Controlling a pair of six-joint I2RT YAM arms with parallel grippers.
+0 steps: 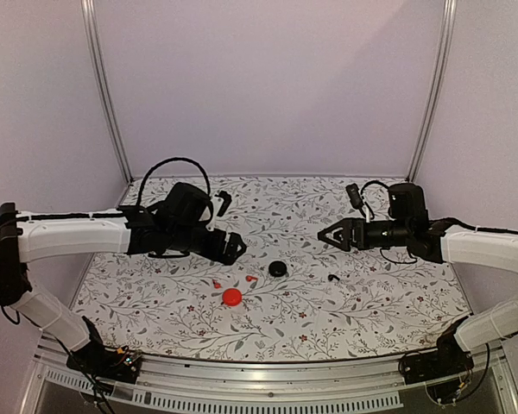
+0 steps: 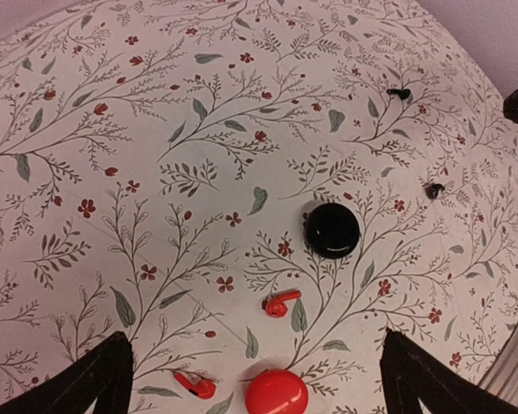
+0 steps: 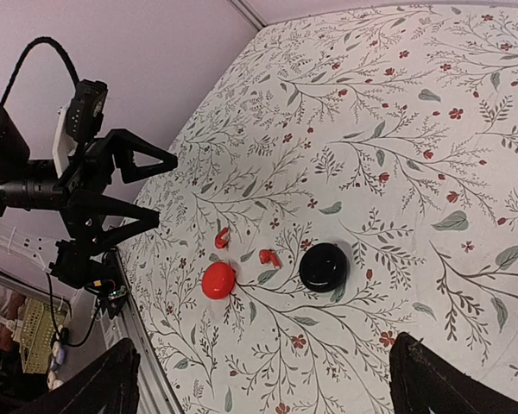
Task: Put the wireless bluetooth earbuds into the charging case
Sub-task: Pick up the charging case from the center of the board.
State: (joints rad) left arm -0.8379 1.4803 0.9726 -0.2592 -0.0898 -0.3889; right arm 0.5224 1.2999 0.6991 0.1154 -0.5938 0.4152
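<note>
Worktop in a floral print (image 1: 155,319) carried, nearest us, a round red charging case (image 2: 276,392). Two small red earbuds (image 2: 281,303) lay loose just beyond it, then a round black case (image 2: 332,229), with two tiny black earbuds (image 2: 433,190) off to its right. We saw the left fingers (image 2: 78,384) and the right fingers (image 3: 453,384) spread wide, holding nothing.
</note>
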